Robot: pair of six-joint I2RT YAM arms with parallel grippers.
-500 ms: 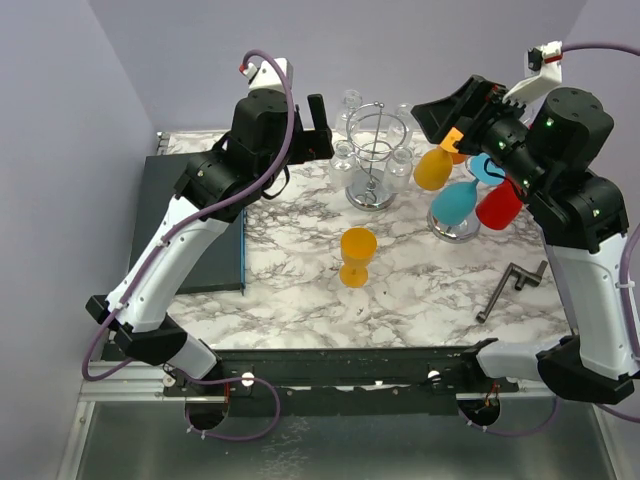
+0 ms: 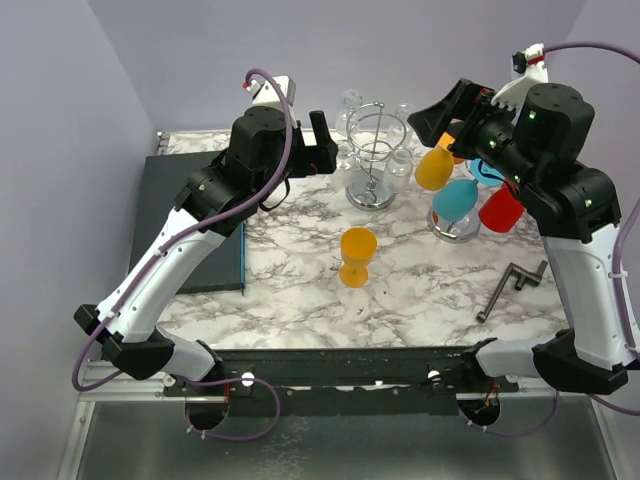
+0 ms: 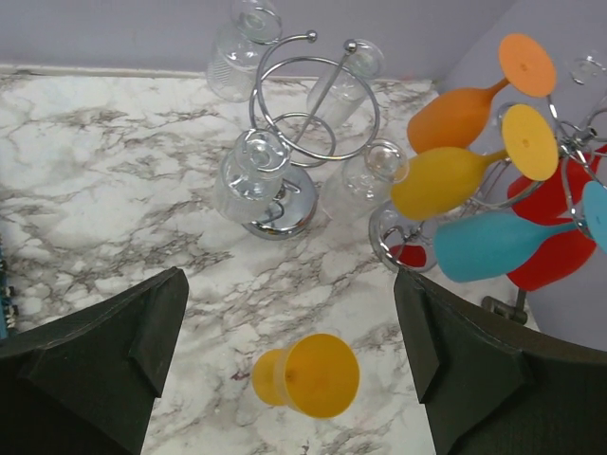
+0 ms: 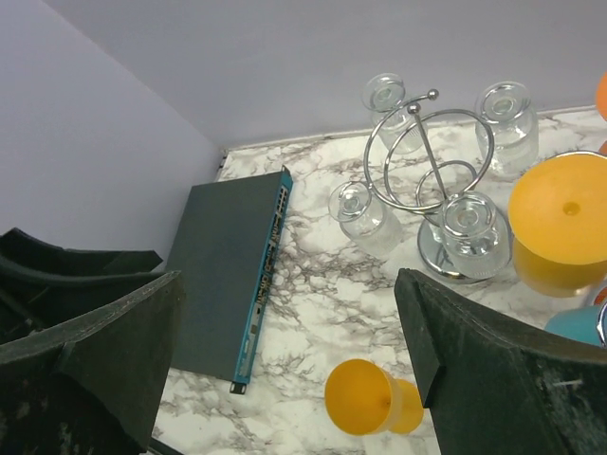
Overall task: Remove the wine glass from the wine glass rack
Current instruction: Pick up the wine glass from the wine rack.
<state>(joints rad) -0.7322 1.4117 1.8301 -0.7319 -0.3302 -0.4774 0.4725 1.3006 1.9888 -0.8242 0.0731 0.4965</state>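
Air alone fills my left jaws and right jaws, both gaping wide above the table (image 3: 95, 142). Left wrist view catches the red glass (image 3: 560, 261); right wrist view misses it.

Chrome stand (image 2: 370, 195) beside wine glass rack (image 2: 453, 229), yellow glass (image 2: 357, 256) standing mid-table

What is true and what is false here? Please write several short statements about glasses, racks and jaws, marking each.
A yellow wine glass is on the marble table, off both racks. True.
The left jaws hold a clear glass. False: they are open and empty.
The silver wire rack carries clear glasses. True.
The rack on the right carries only red glasses. False: an orange glass, a blue glass and a red glass hang there.
The dark flat box lies right of both racks. False: it lies left.
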